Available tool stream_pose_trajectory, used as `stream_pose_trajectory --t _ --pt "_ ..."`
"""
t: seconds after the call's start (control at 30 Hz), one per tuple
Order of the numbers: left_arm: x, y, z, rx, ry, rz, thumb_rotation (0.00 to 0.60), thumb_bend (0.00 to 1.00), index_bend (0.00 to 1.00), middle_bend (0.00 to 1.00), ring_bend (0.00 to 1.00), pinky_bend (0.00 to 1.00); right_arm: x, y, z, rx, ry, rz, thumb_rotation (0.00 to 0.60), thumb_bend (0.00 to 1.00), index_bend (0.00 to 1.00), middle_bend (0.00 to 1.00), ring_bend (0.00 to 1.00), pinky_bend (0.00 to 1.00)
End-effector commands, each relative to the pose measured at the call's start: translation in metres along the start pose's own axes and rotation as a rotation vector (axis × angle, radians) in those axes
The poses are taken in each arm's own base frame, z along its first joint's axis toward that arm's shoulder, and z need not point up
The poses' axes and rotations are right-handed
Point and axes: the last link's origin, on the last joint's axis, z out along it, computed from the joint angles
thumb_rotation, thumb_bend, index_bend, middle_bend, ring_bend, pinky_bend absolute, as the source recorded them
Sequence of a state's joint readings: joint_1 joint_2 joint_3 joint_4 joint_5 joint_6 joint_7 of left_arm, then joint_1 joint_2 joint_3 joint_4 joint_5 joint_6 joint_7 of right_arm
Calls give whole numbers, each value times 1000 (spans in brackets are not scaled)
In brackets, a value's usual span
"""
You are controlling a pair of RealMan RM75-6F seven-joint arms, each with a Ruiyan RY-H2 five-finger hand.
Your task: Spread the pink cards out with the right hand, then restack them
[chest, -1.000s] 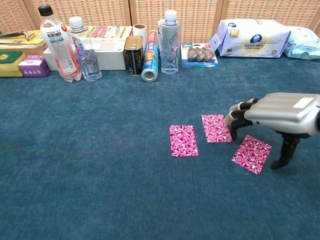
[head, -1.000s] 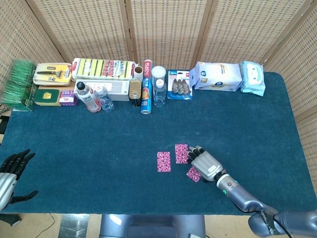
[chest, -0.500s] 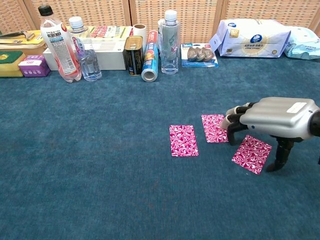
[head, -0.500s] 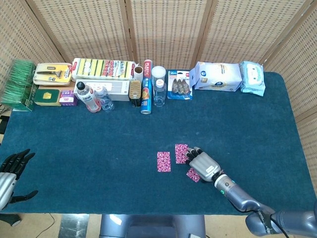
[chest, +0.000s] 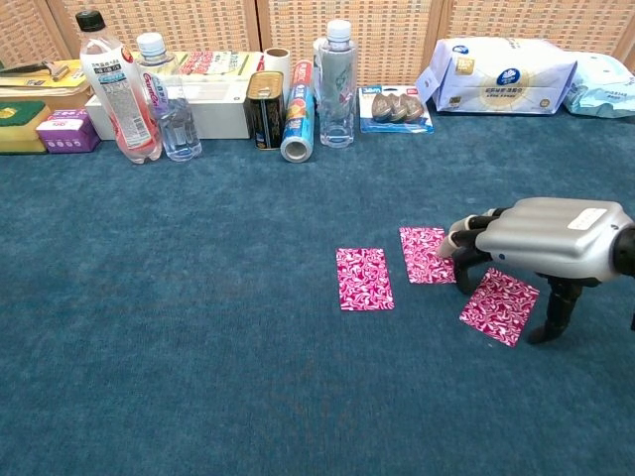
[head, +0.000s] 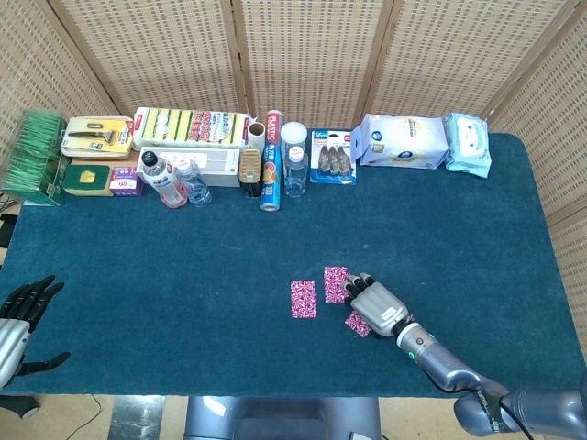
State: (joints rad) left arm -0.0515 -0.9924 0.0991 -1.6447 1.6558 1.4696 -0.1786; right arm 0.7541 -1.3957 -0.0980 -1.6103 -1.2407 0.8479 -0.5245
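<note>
Pink cards (chest: 365, 279) partly under right hand (chest: 541, 236), fingertips down, grip unclear.

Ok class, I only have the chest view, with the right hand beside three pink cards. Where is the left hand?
Observer: The head view shows the left hand by the table's near left corner, fingers apart, holding nothing.
Operator: And what ends the back row on the left?
Observer: A green pack stands at the far left end, outside your frame.
</note>
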Motion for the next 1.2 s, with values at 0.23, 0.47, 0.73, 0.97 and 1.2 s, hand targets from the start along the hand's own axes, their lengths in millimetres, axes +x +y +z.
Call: stream_pose_trajectory --t 0.23,0.47,0.73,0.97,1.2 --pt "0 0 0 0 0 0 600 47 0 0 0 0 -1 -1 -1 5 10 3 600 134 388 134 89 134" --pt "0 0 -1 -1 1 -4 600 47 0 0 0 0 -4 -1 -1 5 15 12 600 134 403 137 92 139" --pt "0 0 -1 -2 1 -4 600 47 0 0 0 0 -1 -2 -3 12 35 12 600 134 417 141 98 144" --pt "0 0 -1 -2 2 -5 600 47 0 0 0 0 1 -3 -9 17 54 7 600 135 419 142 100 145" --pt "0 0 -2 -7 2 -5 600 47 0 0 0 0 13 -10 -20 37 98 -29 600 139 420 142 100 144"
